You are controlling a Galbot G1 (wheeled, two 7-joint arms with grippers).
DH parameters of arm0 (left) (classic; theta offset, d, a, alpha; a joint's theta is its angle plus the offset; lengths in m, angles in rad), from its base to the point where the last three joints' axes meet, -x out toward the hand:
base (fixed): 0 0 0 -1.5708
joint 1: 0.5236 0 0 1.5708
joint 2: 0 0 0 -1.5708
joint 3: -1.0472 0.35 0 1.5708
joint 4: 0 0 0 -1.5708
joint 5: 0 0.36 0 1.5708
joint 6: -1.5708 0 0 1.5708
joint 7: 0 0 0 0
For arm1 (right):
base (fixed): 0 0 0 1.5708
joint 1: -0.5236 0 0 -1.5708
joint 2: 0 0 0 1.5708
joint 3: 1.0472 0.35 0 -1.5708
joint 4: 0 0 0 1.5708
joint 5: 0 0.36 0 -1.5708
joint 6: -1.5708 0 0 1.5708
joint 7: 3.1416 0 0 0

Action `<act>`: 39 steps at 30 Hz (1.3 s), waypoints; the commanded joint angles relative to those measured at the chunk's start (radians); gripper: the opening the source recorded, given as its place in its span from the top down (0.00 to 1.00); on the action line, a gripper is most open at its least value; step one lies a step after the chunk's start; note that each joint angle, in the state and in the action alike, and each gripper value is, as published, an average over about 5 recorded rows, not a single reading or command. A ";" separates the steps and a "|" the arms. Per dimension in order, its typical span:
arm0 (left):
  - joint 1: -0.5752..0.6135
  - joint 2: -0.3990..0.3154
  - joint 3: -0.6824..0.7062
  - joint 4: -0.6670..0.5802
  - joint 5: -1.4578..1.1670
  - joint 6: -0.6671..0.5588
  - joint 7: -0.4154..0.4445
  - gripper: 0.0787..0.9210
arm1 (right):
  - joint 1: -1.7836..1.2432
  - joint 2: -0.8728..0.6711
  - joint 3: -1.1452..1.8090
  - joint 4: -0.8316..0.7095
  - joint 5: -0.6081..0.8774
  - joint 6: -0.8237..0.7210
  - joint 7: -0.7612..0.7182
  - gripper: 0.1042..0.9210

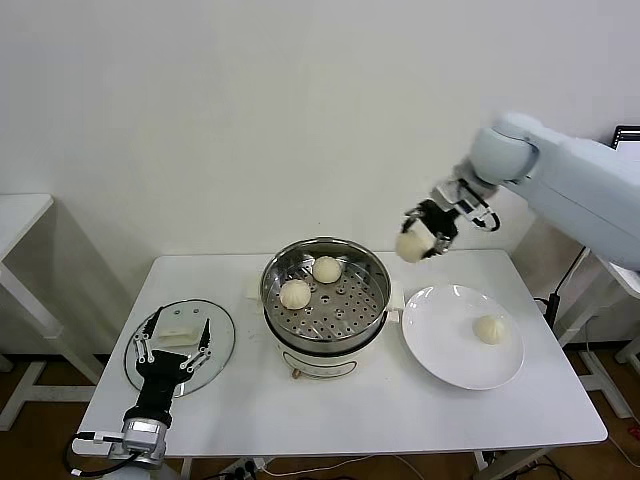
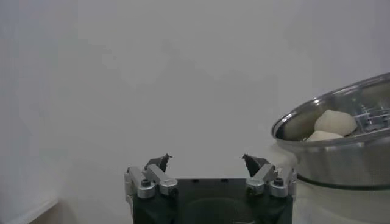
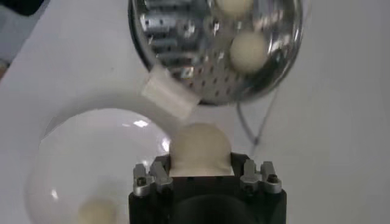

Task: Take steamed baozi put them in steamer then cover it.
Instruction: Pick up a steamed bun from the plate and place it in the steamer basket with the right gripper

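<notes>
Right now the right hand pinches one steamed baozi and carries it in the air, between the white plate and the steamer, above the far edge of the counter. Two more buns already sit on the perforated floor of the basket, toward its far-left part, and a fourth bun waits on the plate.

Chief risk: the dough is soft, and in the right wrist view the bun bulges out past the fingers, so too hard a squeeze could dent it, while too light a hold could let it slip and fall on the counter or on the pot's side handle short of the rim. Releasing too early, before the hand is over the basket, would have the same effect. Lowering it onto the two buns inside could squash or stick them together; the near, open part of the floor looks safer.

The left hand hangs idle, fingers spread wide, over the glass lid at the counter's left; it does not touch the lid's white handle. A premature lid move would cross the right arm's path.
</notes>
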 commanded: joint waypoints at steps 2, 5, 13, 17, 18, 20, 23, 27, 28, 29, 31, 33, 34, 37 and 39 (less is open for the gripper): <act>0.001 0.003 -0.007 -0.002 -0.005 -0.002 0.003 0.12 | 0.135 0.195 -0.187 0.031 -0.017 0.317 0.043 0.31; 0.000 0.003 -0.010 0.003 -0.007 -0.004 0.004 0.12 | 0.100 0.221 -0.192 0.038 -0.082 0.365 0.064 0.31; -0.009 0.003 -0.017 0.017 -0.012 -0.002 0.005 0.12 | 0.028 0.255 -0.200 0.107 -0.163 0.421 0.112 0.31; -0.014 0.003 -0.019 0.024 -0.014 -0.001 0.005 0.12 | 0.013 0.267 -0.204 0.132 -0.174 0.429 0.119 0.31; -0.015 0.003 -0.019 0.025 -0.015 -0.001 0.005 0.12 | 0.010 0.272 -0.206 0.131 -0.176 0.430 0.121 0.31; -0.018 0.003 -0.019 0.027 -0.015 -0.001 0.005 0.12 | 0.001 0.289 -0.209 0.123 -0.181 0.433 0.124 0.31; -0.019 0.002 -0.019 0.029 -0.015 -0.001 0.005 0.12 | -0.022 0.318 -0.208 0.101 -0.196 0.440 0.126 0.31; -0.015 0.003 -0.023 0.031 -0.015 -0.005 0.006 0.12 | -0.051 0.348 -0.200 0.068 -0.229 0.455 0.126 0.31; -0.014 0.003 -0.025 0.031 -0.015 -0.006 0.006 0.12 | -0.057 0.354 -0.198 0.060 -0.238 0.460 0.126 0.31; -0.013 0.004 -0.027 0.030 -0.015 -0.006 0.006 0.12 | -0.062 0.358 -0.196 0.054 -0.245 0.465 0.125 0.31; -0.013 0.004 -0.031 0.029 -0.015 -0.006 0.006 0.12 | -0.072 0.364 -0.194 0.048 -0.256 0.470 0.123 0.31; -0.012 0.004 -0.033 0.027 -0.016 -0.007 0.006 0.12 | -0.080 0.366 -0.197 0.045 -0.260 0.468 0.120 0.31; -0.012 0.004 -0.033 0.026 -0.016 -0.006 0.006 0.12 | -0.086 0.367 -0.198 0.043 -0.264 0.467 0.118 0.31; -0.012 0.004 -0.033 0.027 -0.016 -0.007 0.006 0.12 | -0.105 0.370 -0.196 0.026 -0.275 0.464 0.115 0.31; -0.012 0.003 -0.032 0.027 -0.016 -0.007 0.006 0.12 | -0.117 0.372 -0.193 0.017 -0.280 0.459 0.113 0.31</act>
